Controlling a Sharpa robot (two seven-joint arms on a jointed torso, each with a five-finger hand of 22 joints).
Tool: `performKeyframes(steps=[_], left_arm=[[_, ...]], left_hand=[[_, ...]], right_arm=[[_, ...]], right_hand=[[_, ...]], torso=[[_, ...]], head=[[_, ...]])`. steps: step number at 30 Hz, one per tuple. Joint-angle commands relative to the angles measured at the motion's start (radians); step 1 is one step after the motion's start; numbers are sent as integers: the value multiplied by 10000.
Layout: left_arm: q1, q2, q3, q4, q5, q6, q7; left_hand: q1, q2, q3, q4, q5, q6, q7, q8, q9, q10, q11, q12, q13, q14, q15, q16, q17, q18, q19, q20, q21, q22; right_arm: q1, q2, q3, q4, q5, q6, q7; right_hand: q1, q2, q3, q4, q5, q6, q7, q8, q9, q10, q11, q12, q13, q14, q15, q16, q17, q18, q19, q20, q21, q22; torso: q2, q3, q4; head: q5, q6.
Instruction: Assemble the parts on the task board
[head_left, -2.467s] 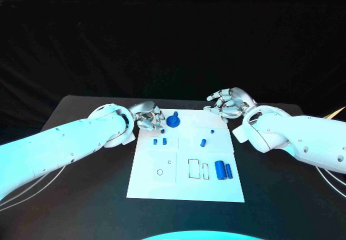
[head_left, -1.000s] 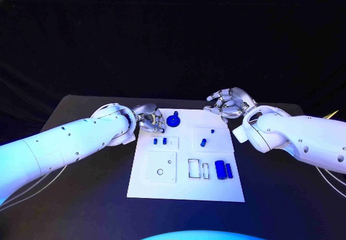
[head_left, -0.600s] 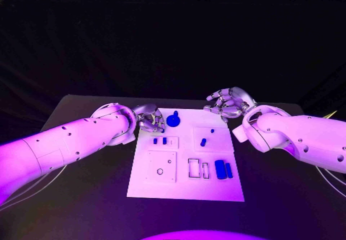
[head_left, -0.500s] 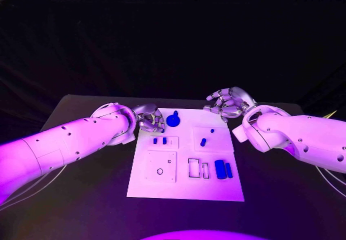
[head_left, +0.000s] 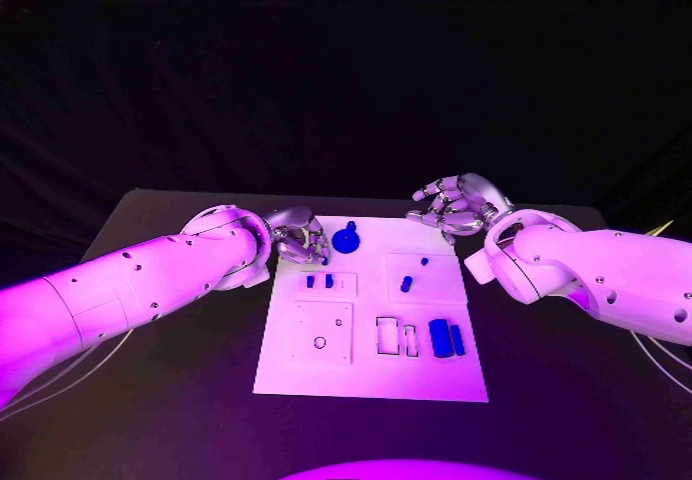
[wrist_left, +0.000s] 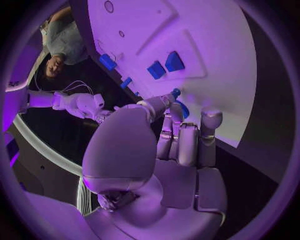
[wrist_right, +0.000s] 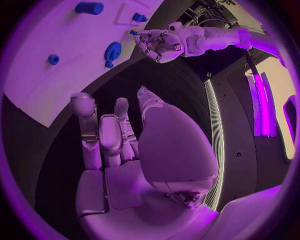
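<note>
The task board lay flat mid-bench, long side running away from the robot. The left hand sat at the board's far left corner, fingers curled in and pointing down; the left wrist view showed its fingertips closed around something small and blue at the board edge, but I could not tell for sure whether that was a real grip or just contact. A round blue part stood on the board just beside that hand, toward the middle. The right hand hovered off the far right corner of the board, palm facing the camera, fingers loosely curled and apart, nothing in it; the right wrist view confirmed the fingers were bare over the dark bench. Two small blue parts sat side by side in the left mid-section. Another small pair sat in the raised square on the right, one nearer and one farther. Two longer blue parts lay parallel near the right edge, beside rectangular slots. An oval hole showed in the left lower panel.
</note>
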Motion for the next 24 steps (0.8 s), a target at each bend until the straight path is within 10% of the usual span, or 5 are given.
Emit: performKeyframes(steps=[1,24], left_arm=[[-12,7,-9,3,-7,-39,-4],[-12,-5,-9,3,254,-130,159]], left_hand=[[-75,256,299,-27,-87,108,-2,267,128,267,-132,150,117,164,-54,229,157,-151,156,-29,200,185],[-133,121,282,-74,-105,-218,58,140,106,96,-83,164,74,148,-23,220,130,-148,122,-28,179,159]], right_arm=[[-5,2,2,10,-11,9,24],[-6,13,2,-13,-11,9,25]], right_hand=[[-195,-27,525,-14,19,65,11,156,-50,-353,-66,-76,-99,-6,-18,-89,-11,59,5,-44,-211,-57],[-199,-31,532,-16,19,61,10,162,-54,-353,-66,-73,-111,-5,-18,-95,-11,62,6,-45,-238,-76]], torso=[[1,-1,1],[-2,0,3]], head=[[-2,-3],[6,15]])
